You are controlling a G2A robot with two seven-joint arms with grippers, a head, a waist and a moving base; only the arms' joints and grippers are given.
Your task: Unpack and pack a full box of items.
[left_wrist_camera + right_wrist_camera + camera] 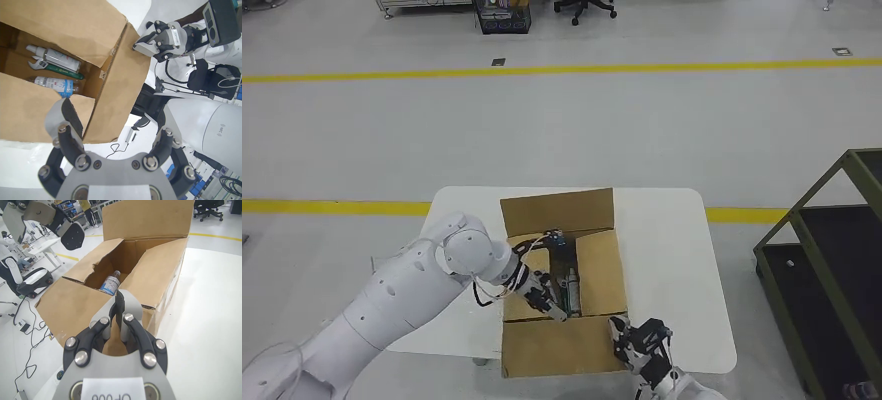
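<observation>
A white table (682, 300) with rounded corners stands on a pale grey floor (562, 130) crossed by yellow lines (542, 70). A green metal rack (822, 270) stands right of the table, and an office chair (587, 8) and a wire basket (504, 15) sit at the far edge of the room.

An open cardboard box (602, 270) sits in the middle of the table with its flaps spread. Inside lie a white spray bottle (56, 58), a green-handled adjustable wrench (56, 69) and a clear bottle with a blue label (54, 84).

The left gripper (115, 106) hangs over the box's left side by the opening, fingers spread wide and holding nothing. The right gripper (118, 294) is at the near right corner, fingers shut on nothing by the edge of the near flap (552, 345).
</observation>
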